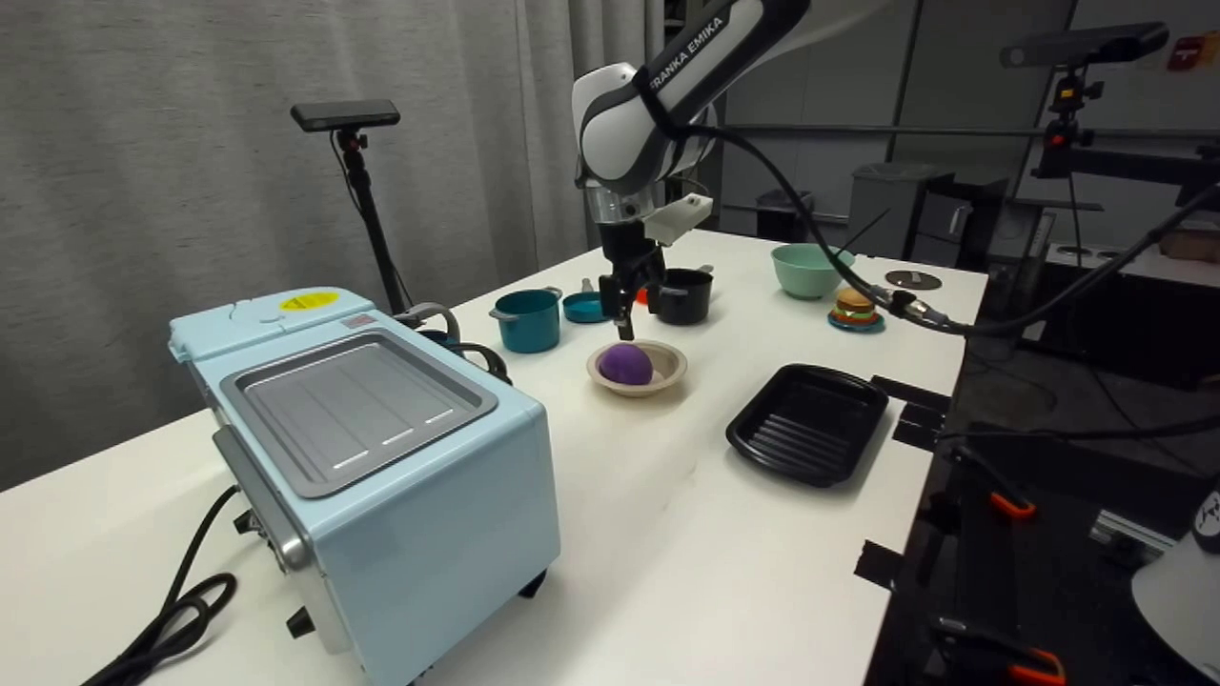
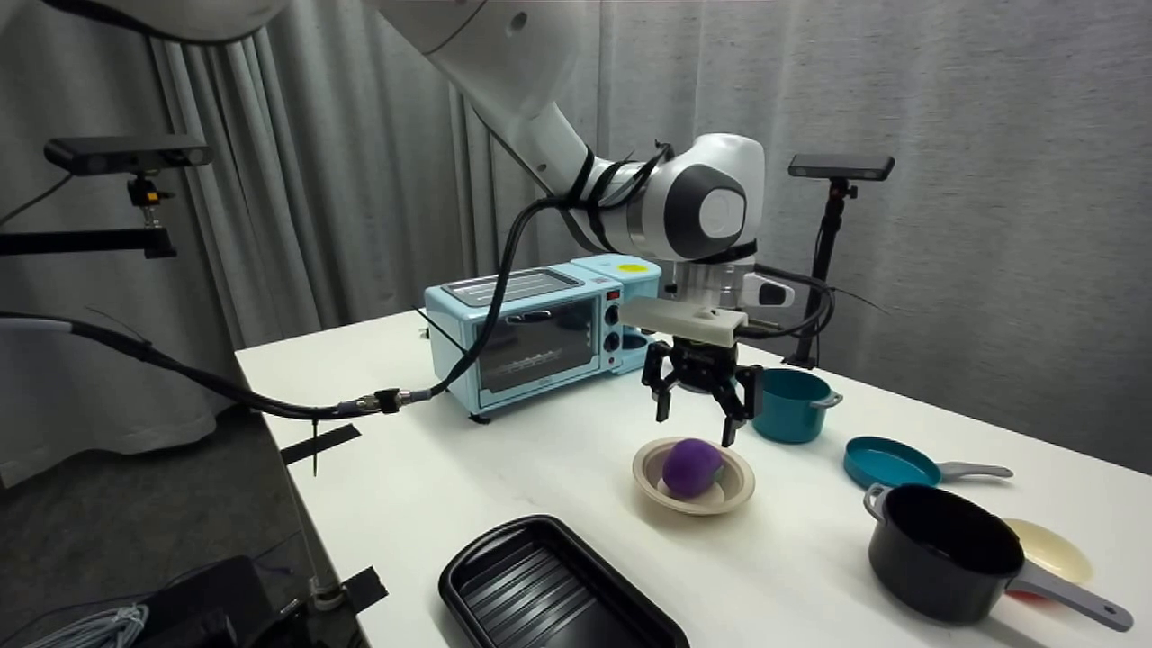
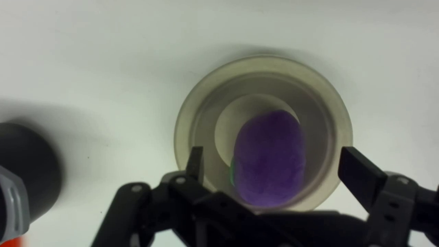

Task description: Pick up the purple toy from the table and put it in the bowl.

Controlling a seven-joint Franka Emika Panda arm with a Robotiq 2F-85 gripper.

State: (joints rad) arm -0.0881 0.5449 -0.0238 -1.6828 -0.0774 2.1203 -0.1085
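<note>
My gripper (image 2: 696,425) hangs spread wide above the bowl (image 2: 691,507), holding nothing; the toy (image 2: 691,467) lies in the bowl, which stands on the table (image 2: 531,463); in an exterior view the tray (image 2: 544,580) sits near left, the black pot (image 2: 931,576) near right.

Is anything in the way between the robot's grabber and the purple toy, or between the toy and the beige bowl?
Nothing visible is in the way. The gripper hangs open above the purple toy, with no object between them. The toy already lies inside the beige bowl, so no path is left to block.
</note>
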